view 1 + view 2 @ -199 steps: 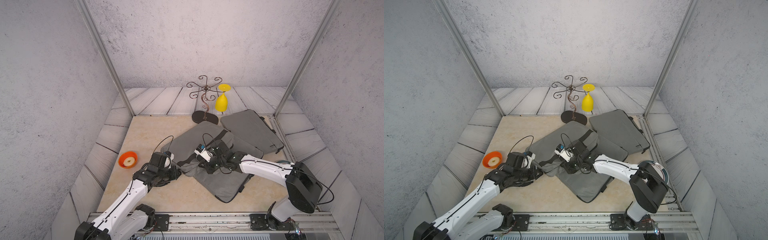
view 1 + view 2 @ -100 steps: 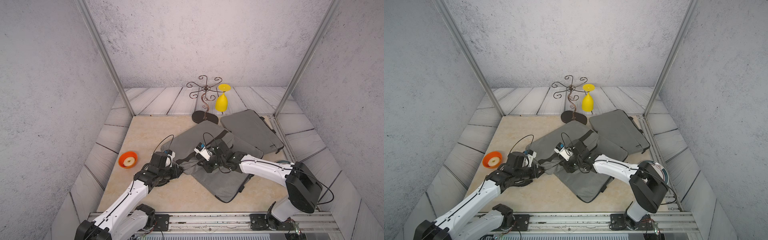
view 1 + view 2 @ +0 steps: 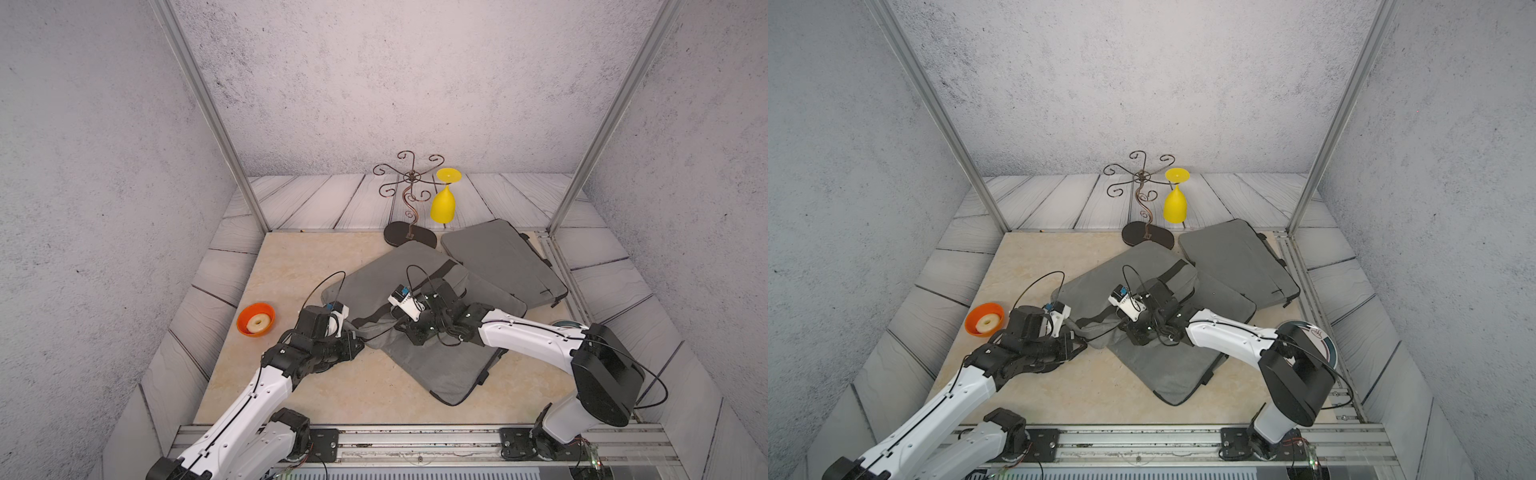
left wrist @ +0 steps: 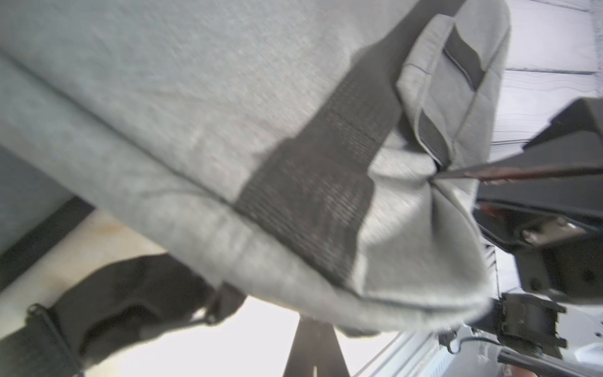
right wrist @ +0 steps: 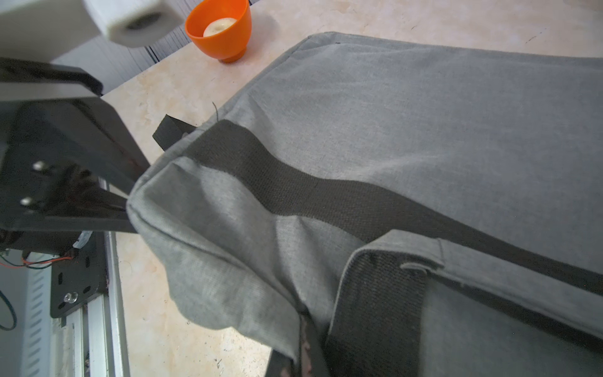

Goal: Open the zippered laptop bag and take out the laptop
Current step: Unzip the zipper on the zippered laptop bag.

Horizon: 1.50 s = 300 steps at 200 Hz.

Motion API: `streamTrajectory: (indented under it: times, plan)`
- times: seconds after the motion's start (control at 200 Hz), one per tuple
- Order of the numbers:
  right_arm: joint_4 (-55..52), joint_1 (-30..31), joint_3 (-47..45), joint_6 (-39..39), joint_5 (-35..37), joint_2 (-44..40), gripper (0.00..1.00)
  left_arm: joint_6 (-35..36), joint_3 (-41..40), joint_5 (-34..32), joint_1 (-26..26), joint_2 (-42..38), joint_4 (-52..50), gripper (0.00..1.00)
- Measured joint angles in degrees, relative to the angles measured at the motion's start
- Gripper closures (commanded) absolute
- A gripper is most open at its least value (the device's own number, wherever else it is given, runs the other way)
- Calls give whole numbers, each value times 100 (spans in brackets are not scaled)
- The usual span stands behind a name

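Observation:
The grey laptop bag with a black strap lies mid-table, its near corner bunched and lifted. My left gripper is low at that corner, jaws shut on the bag's edge. In the left wrist view the closed fingers meet the bag's seam. My right gripper is shut on a fold of the bag's fabric beside the handle. The right wrist view shows this pinch at the gripper. The zipper's state cannot be made out. The laptop is hidden.
Another grey bag lies at the back right, and a flat grey sleeve lies under the held bag toward the front. An orange bowl holding a white ring sits at the left. A wire stand carries a yellow glass at the back.
My left gripper has stayed at the bag's corner and closed fully on its edge. The right gripper has kept its pinch with little movement.

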Motion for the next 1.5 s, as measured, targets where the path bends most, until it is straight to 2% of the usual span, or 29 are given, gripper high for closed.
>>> streamTrajectory:
  times: [0.24,0.961,1.051,1.226,1.501]
  plan:
    - [-63,4,157,2,11,149,100,0,98,358,-125,-44,-142,100]
    - [-186,52,192,-98,48,225,99,-181,1386,111,-1320,1982,59,100]
    - [-90,39,94,-61,2,223,97,-219,1405,114,-1344,2085,57,95]
    - [101,9,-33,24,-76,214,85,-199,1421,72,-1351,2055,-98,81]
    - [267,-39,-240,190,-208,81,68,-229,1427,-52,-1062,1388,-428,62]
